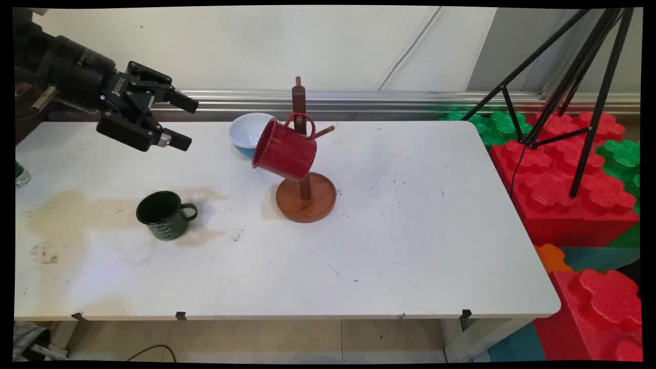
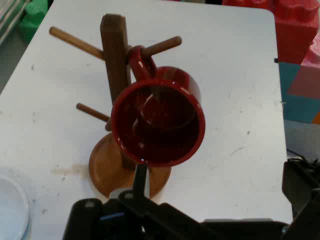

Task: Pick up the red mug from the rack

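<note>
The red mug (image 1: 285, 149) hangs by its handle on a peg of the wooden mug tree (image 1: 305, 190), mid-tabletop (image 1: 410, 230), hiding part of the post. The end effector (image 1: 184, 121) hovers to its left, fingers spread, empty. A blue-and-white bowl (image 1: 247, 132) sits partly hidden behind. The green mug's (image 1: 164, 214) white lettering is unreadable.

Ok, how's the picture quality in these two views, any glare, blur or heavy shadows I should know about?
Main view: even, soft light, only faint shadows beside the green mug and the mug tree's base, everything sharp. Hand view: the red mug and the wooden tree are fairly clear, with reflections inside the mug; the gripper at the bottom edge is dark and out of focus.
</note>
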`<state>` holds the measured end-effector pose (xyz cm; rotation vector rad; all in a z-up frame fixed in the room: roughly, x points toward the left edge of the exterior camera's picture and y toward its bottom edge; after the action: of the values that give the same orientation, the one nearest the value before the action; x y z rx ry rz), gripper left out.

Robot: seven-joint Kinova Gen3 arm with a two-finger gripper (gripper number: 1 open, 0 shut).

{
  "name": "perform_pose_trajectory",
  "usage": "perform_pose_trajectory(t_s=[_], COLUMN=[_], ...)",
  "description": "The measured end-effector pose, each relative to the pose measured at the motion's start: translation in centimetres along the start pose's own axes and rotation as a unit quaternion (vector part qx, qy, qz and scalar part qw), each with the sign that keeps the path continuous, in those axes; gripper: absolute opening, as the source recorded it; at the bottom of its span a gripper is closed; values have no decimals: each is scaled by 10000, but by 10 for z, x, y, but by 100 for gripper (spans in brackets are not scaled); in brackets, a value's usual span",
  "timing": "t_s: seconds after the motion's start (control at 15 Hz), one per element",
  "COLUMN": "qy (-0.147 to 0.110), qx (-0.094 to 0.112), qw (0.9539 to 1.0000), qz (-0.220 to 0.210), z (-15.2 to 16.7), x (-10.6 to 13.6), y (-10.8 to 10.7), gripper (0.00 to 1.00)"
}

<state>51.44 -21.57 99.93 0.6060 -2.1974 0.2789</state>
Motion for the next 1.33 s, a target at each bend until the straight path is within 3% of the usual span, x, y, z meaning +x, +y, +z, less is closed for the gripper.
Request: perform_pose_trajectory(t_s=[0.6, 1.33], qy=[170, 182], qx=[-22, 4], qw=[9997, 9989], qz=[149, -437], z=[14, 72], x=[8, 18], y=[6, 19], gripper=[100, 100])
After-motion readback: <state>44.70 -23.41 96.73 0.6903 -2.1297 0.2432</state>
